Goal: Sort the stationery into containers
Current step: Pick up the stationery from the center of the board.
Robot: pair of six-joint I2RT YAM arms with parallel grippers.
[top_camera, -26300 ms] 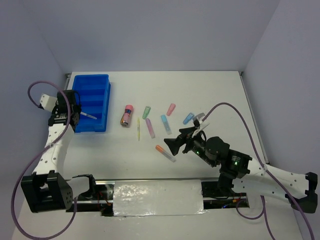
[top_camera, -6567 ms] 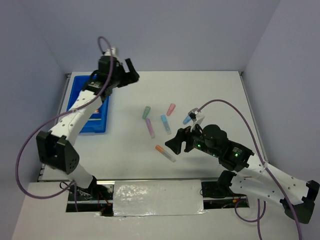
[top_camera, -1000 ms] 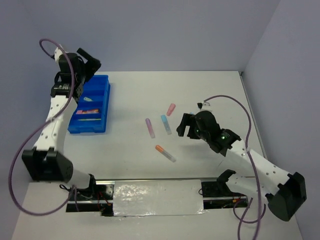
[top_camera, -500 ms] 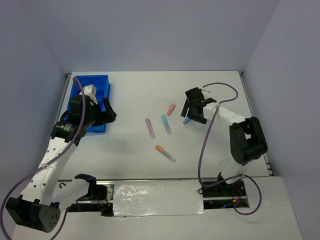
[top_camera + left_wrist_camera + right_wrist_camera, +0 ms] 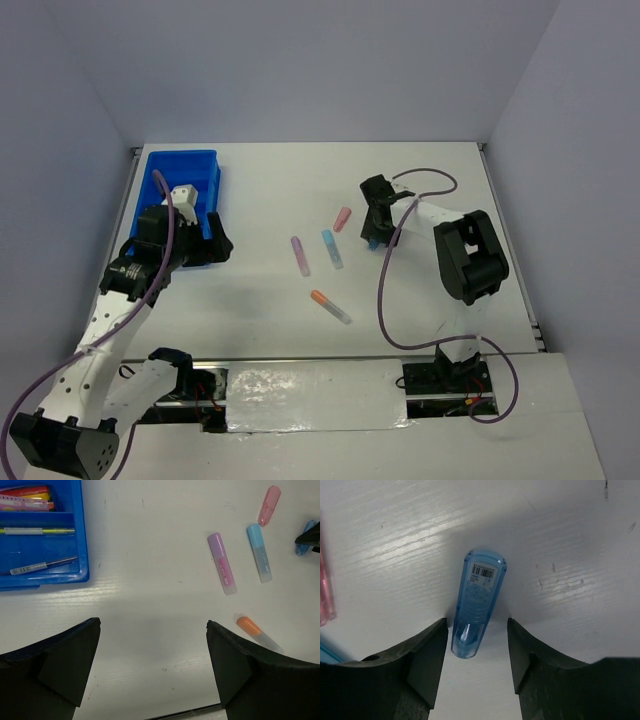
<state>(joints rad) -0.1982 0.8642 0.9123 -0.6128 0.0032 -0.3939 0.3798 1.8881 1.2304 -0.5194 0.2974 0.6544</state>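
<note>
Right wrist view has the right gripper [image 5: 476,630] about half open astride the blue marker [image 5: 479,597], light, stiff, slick plastic, probably best pinched mid-barrel.

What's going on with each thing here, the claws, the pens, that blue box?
left gripper: open, empty.
right gripper: open, astride the blue marker.
blue marker: flat on table, ungripped.
blue tray: partly filled with pens.
purple marker: loose on table.
light blue marker: loose on table.
pink marker: loose on table.
orange marker: loose on table.
</note>
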